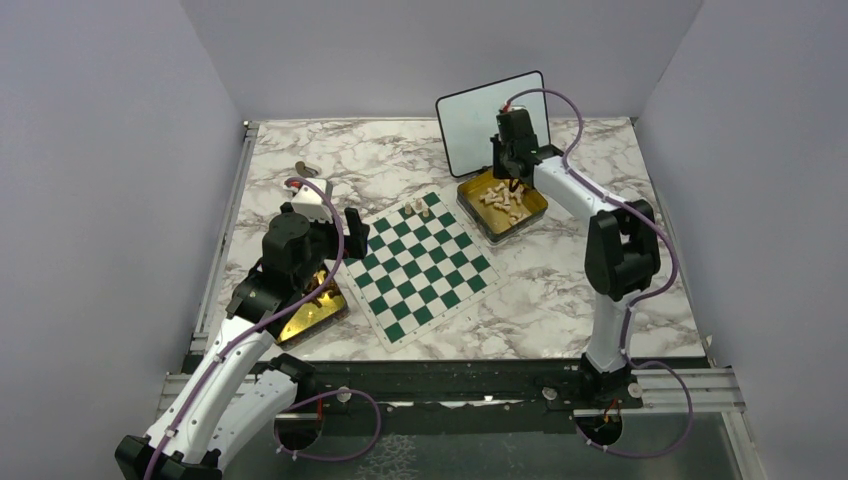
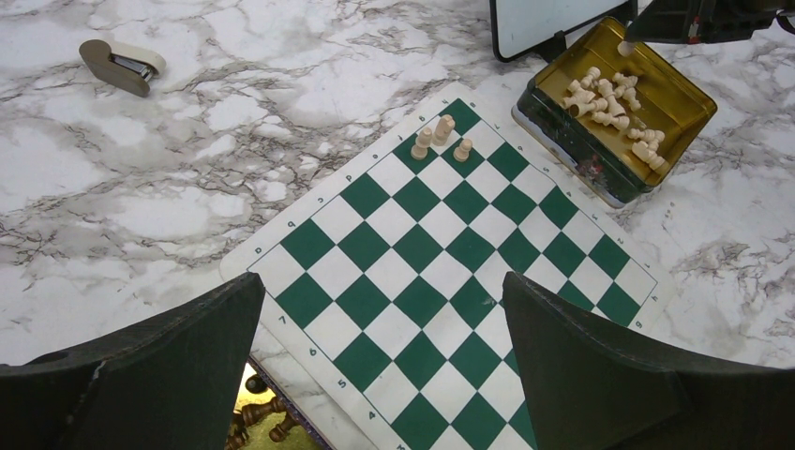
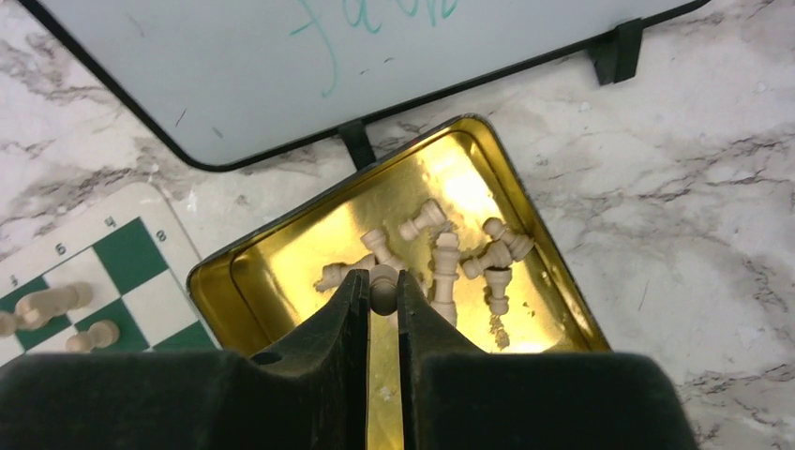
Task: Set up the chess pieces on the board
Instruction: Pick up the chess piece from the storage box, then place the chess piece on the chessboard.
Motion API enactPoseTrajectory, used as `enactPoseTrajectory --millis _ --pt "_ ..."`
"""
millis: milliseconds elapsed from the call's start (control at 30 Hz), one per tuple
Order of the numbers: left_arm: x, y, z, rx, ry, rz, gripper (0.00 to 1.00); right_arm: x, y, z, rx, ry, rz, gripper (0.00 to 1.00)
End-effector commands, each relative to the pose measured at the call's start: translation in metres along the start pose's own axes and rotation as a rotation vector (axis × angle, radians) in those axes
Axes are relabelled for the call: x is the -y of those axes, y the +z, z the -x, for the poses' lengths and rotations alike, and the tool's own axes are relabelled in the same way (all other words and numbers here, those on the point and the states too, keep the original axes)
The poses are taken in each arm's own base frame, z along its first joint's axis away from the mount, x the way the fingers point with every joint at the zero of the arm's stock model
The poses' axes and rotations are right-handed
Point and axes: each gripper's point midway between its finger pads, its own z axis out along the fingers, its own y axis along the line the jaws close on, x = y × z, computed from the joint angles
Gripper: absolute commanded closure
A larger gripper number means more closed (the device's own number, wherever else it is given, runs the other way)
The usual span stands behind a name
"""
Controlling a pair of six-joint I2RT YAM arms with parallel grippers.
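The green and white board lies at the table's middle, with three pale chess pieces standing at its far corner. More pale pieces lie loose in a gold tin just right of the board. My right gripper hangs over that tin, shut on one pale piece by its rounded head. At the board's left edge my left gripper is held above the squares, open and holding nothing. Dark pieces lie in a second tin under it.
A small framed whiteboard stands upright right behind the right tin. A stapler lies on the marble at the back left. Grey walls close in the table on three sides.
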Motion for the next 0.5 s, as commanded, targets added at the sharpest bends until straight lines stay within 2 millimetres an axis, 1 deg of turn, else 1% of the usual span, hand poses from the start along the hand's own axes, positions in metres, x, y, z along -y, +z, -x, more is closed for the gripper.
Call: enactPoseTrajectory --millis 0,200,300,367,467 --pt "0.0 0.0 0.004 0.02 0.011 0.001 0.01 -0.031 -0.03 -0.002 -0.009 0.022 0.118 0.87" --pt "0.0 0.0 0.003 0.019 0.012 0.0 0.01 -0.075 -0.047 -0.014 -0.003 -0.009 0.2 0.87" --pt "0.0 -0.001 0.004 0.021 0.011 0.001 0.01 -0.102 -0.055 -0.021 0.009 -0.036 0.242 0.87" --pt "0.0 -0.001 0.004 0.022 0.011 0.002 0.01 -0.124 -0.06 -0.029 0.014 -0.067 0.275 0.87" --pt "0.0 -0.001 0.005 0.025 0.011 0.003 0.01 -0.146 -0.064 -0.036 0.029 -0.093 0.298 0.87"
